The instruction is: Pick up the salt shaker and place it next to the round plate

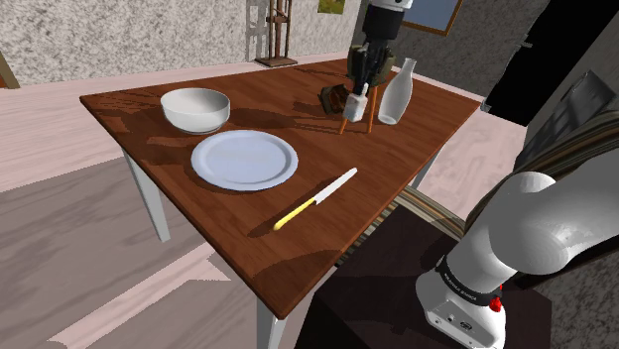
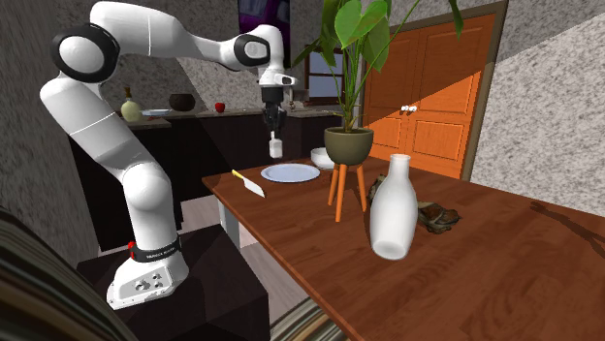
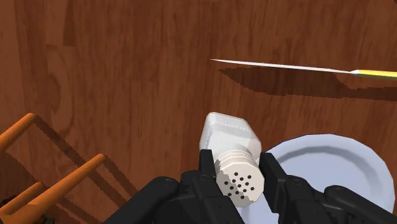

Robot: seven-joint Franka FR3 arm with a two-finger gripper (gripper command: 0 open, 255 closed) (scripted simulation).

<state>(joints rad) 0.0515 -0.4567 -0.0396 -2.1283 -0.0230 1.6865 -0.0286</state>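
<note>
My gripper (image 1: 361,81) is shut on the salt shaker (image 1: 357,102), a small clear-white shaker with a perforated white cap, and holds it in the air above the wooden table (image 1: 327,238). The second exterior view has the shaker (image 2: 275,147) hanging under the gripper (image 2: 274,128), well above the tabletop. In the wrist view both fingers clasp the shaker (image 3: 230,149) near its cap, the gripper (image 3: 239,177) pointing down at the table. The round white plate (image 1: 244,159) (image 2: 290,172) lies flat on the table; its rim (image 3: 331,162) lies just beside the held shaker.
A white bowl (image 1: 195,107) stands behind the plate. A yellow-handled knife (image 1: 315,198) (image 3: 286,67) lies towards the table's front edge. A tall white bottle (image 1: 397,94) and a potted plant (image 2: 348,145) on an orange stand (image 3: 57,175) stand close to the gripper.
</note>
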